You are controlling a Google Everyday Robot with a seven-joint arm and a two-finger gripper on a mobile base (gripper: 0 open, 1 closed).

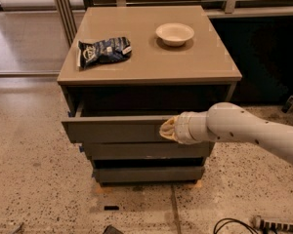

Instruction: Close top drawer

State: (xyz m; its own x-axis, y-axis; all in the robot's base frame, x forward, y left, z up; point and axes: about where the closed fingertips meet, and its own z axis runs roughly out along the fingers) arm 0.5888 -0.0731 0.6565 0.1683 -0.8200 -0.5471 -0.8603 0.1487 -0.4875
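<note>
The top drawer (112,129) of the grey-brown cabinet (151,67) stands partly open, its flat front a little ahead of the two lower fronts. Its dark inside shows above the front. My gripper (167,129) is at the end of the white arm (244,130) that reaches in from the right. It presses flat against the drawer front, right of the middle.
On the cabinet top lie a dark blue chip bag (103,51) at the left and a pale bowl (175,33) at the back right. Speckled floor lies around. Cables (244,224) lie on the floor at the lower right. A dark wall stands to the right.
</note>
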